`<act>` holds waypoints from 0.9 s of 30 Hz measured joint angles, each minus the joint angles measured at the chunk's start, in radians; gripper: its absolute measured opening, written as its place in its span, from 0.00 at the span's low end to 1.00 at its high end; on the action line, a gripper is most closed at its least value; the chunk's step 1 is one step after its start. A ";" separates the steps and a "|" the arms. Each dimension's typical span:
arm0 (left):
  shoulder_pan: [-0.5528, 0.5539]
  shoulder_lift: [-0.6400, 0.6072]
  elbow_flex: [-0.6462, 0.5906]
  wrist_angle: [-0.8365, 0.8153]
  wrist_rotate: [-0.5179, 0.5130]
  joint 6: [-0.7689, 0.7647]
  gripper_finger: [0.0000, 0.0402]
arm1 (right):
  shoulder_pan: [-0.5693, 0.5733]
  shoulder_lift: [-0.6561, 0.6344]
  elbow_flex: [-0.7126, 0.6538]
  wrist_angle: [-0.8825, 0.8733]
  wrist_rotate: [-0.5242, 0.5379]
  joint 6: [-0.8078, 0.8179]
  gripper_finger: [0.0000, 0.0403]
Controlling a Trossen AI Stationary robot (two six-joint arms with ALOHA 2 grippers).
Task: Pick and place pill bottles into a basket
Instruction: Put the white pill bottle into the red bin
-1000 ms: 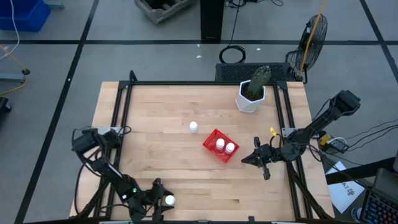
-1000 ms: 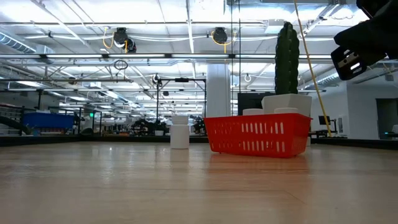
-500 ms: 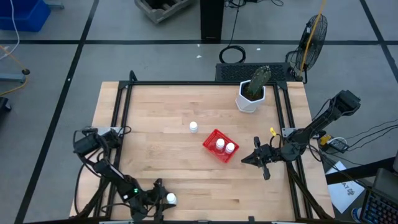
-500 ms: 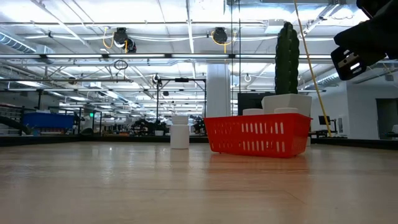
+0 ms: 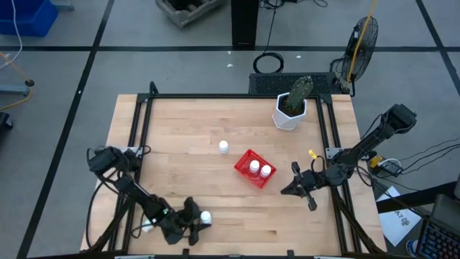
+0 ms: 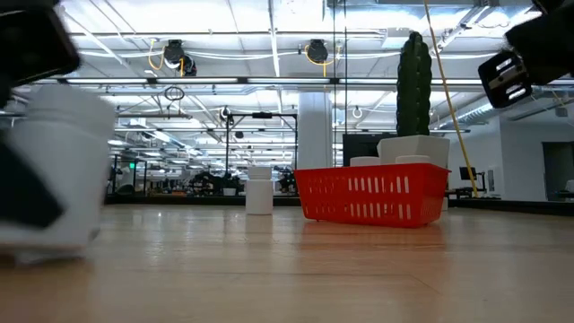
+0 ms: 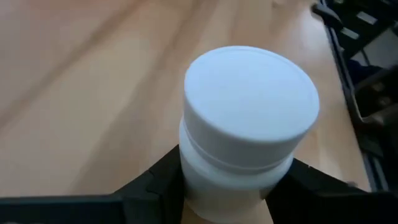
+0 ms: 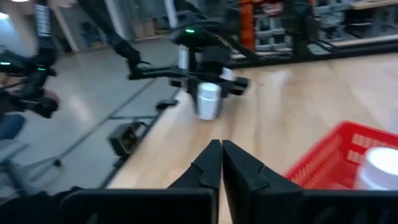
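Gripping a pill bottle (image 7: 245,134): the left gripper (image 5: 195,219) is clamped on the white body just under the round cap, one dark finger (image 7: 163,183) pressing each side. Landmark for everything here is the red basket (image 5: 245,163).

- The held bottle is sitting upright, well apart from the basket, out toward the left arm's corner of the wooden table (image 5: 187,129). The low view is showing it big and blurred against that camera, so I cannot tell whether its base is touching the wood.
- Two capped bottles (image 5: 254,167) are standing upright side by side inside the basket, their tops poking above the rim in the low view.
- One more loose bottle (image 5: 223,147) is standing upright on the table near the basket, on the side facing the left arm, not touching it.
- The right gripper (image 5: 300,188) is hovering near the basket on the side opposite the loose bottle, fingers (image 8: 214,163) pressed together with nothing between them, tips pointing toward the basket.
- A white pot with a cactus (image 5: 292,104) is sitting beyond the basket, toward the table's far edge, apart from it.
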State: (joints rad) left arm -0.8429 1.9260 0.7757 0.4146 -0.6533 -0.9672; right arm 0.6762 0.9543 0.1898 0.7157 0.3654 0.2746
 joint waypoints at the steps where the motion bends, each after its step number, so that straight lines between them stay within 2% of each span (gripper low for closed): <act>1: 0.015 -0.014 0.000 0.006 0.004 0.025 0.44 | 0.000 0.000 0.000 0.012 -0.006 -0.001 0.04; 5: 0.086 -0.072 0.007 0.030 0.056 0.120 0.43 | 0.000 0.000 0.007 0.020 -0.005 -0.028 0.15; 13: 0.238 -0.152 0.047 0.026 0.168 0.329 0.43 | -0.001 0.052 0.111 0.018 -0.004 -0.184 0.50; 17: 0.303 -0.160 0.113 0.029 0.228 0.457 0.43 | -0.038 0.115 0.183 0.013 -0.027 -0.185 0.63; 21: 0.350 -0.159 0.195 -0.029 0.284 0.575 0.43 | -0.101 0.180 0.237 0.010 -0.082 -0.166 0.68; 27: 0.393 -0.159 0.326 -0.250 0.269 0.661 0.42 | -0.184 0.273 0.312 0.012 -0.109 -0.176 0.68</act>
State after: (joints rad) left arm -0.4499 1.7667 1.1014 0.1643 -0.3840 -0.3060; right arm 0.4919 1.2272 0.5016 0.7282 0.2564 0.0990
